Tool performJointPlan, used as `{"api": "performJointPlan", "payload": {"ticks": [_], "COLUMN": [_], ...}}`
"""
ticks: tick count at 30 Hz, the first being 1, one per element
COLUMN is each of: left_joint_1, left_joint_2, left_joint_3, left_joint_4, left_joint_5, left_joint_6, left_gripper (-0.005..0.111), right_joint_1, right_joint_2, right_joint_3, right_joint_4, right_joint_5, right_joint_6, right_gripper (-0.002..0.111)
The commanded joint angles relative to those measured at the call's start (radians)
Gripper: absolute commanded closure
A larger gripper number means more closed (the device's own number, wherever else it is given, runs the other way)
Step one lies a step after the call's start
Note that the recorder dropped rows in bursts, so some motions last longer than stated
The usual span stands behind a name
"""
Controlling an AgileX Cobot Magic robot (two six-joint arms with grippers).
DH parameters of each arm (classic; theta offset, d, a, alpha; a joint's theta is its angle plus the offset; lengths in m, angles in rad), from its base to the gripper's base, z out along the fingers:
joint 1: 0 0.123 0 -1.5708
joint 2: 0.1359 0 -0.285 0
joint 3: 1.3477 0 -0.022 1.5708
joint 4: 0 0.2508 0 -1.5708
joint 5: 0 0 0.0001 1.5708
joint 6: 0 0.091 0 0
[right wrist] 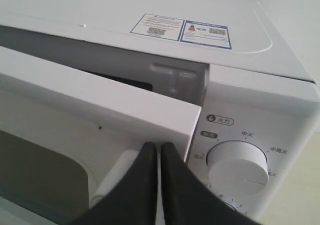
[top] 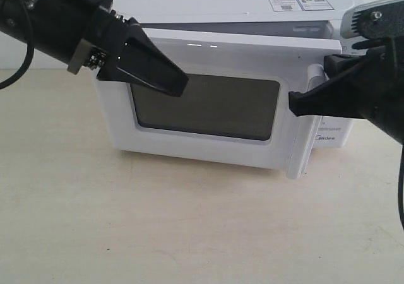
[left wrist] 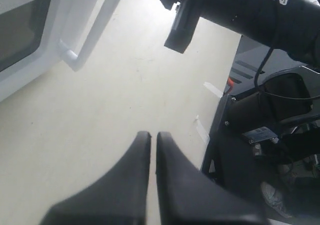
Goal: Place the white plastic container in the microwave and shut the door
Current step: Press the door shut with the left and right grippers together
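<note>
Though the door (top: 240, 53) was nearly closed, I could not make out the white container in any view; the dark window (top: 214, 107) showed nothing behind it. That door stood a little ajar on its handle (top: 302, 148) side, with a gap between it and the microwave (top: 240, 6) body. My right jaws were shut and empty, their tips against the door's front edge just beside the handle, near the upper knob (right wrist: 237, 167). My left jaws were shut too, holding nothing, poised before the window's upper left corner, above the pale worktop (top: 158, 221).
</note>
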Motion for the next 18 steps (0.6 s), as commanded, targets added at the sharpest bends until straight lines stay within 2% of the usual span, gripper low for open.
{"api": "performJointPlan", "payload": {"ticks": [1, 18], "left_joint_1": [-0.008, -0.008], "left_joint_2": [-0.009, -0.009], "left_joint_3": [-0.002, -0.002], "left_joint_4": [-0.003, -0.035], "left_joint_5": [0.01, -0.001], "left_joint_6": [-0.007, -0.007], "left_gripper": [0.102, 0.102], "right_joint_1": [0.001, 0.001], "right_joint_2": [0.015, 0.059], "right_joint_3": [0.003, 0.003], "right_joint_4": [-0.011, -0.053], "right_joint_5": [-0.032, -0.142], "right_joint_6": [0.027, 0.128], "right_gripper": [0.106, 0.106]}}
